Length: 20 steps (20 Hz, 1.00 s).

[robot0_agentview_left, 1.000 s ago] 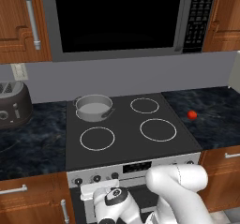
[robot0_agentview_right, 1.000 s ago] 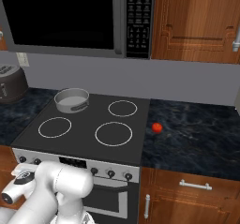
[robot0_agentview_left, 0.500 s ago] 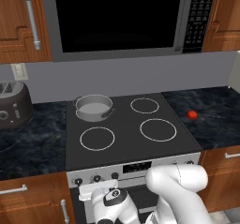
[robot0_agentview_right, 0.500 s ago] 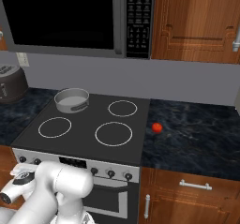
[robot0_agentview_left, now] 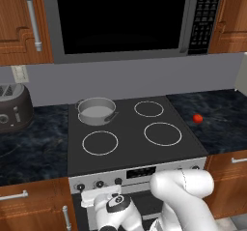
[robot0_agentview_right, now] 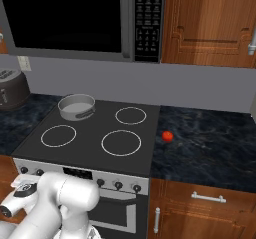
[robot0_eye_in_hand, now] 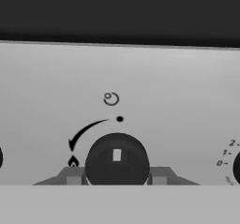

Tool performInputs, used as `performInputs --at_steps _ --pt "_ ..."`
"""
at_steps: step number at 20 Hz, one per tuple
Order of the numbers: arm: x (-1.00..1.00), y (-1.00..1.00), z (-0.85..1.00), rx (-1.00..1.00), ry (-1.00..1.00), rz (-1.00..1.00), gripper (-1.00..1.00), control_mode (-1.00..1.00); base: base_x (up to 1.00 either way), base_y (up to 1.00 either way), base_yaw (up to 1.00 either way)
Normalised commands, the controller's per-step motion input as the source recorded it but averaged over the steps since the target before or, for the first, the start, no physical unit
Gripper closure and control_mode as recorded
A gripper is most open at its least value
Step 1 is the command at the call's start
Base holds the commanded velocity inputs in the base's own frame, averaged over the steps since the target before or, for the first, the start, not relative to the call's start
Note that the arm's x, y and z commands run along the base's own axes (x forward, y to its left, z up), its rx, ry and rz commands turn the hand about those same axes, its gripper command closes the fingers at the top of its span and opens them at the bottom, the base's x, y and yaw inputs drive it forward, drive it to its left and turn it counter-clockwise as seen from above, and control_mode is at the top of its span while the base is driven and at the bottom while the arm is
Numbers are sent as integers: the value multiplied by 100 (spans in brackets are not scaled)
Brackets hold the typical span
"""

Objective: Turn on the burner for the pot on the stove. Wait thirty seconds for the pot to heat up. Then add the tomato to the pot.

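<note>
Pot point(robot0_agentview_left: 96, 110): one; tomato point(robot0_agentview_left: 198, 118): one.

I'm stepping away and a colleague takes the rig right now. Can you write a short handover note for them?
Gripper: shut on the knob on the stove's silver front panel, fingers on either side of it. The knob's white mark points up at the dot, so it looks unturned.
Pot: on the back left ring, nothing in it.
Tomato: on the dark counter right of the stove.
Done: knob reached and gripped.
Left: turn the knob, wait for the pot to heat, put the tomato in the pot.
</note>
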Motion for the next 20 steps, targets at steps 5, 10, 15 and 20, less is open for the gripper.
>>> performInputs --at_steps 5,10,15,20 --pt "5 0 0 -13 6 6 100 -100 0 0 0" --pt "0 0 0 -22 16 7 100 -100 0 0 0" --pt "0 0 0 -32 18 10 100 -100 0 0 0" --pt "-3 0 -7 -46 1 15 100 -100 0 0 0"
